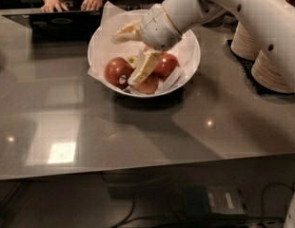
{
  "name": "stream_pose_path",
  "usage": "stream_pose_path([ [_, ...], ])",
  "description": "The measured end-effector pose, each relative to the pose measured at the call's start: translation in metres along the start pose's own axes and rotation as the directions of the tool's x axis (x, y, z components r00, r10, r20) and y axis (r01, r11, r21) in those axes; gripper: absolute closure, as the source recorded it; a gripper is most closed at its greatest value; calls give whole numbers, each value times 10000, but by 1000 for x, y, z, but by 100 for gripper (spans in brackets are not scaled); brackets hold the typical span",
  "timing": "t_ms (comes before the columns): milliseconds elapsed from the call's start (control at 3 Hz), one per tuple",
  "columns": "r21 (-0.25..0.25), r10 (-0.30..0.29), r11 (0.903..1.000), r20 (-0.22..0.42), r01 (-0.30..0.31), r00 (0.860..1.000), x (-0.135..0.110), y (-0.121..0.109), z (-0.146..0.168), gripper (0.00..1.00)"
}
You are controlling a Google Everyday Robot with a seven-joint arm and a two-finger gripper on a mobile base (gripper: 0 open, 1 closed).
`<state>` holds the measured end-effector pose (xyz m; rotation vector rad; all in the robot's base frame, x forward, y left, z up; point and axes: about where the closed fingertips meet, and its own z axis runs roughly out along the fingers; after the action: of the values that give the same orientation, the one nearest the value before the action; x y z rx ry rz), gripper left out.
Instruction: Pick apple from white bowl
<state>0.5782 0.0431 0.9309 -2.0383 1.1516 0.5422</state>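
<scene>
Camera view: jaws spread wide over white bowl, seemingly empty, beside apple.

One white bowl; one dark apple, four other apples; one gripper above them; two paper-bowl stacks at the tabletop right edge.

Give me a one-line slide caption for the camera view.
Open gripper in the white bowl, one finger beside the stickered dark red apple.
</scene>
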Motion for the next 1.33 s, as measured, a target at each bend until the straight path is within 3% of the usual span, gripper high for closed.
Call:
stream_pose_path([
  [333,-274,-78,9996,25,79,10000,2,-4,6,29],
  [667,-817,247,9963,-293,-270,9993,5,-2,15,34],
  [1333,-1286,763,9880,-790,-860,9940,10,1,25,31],
])
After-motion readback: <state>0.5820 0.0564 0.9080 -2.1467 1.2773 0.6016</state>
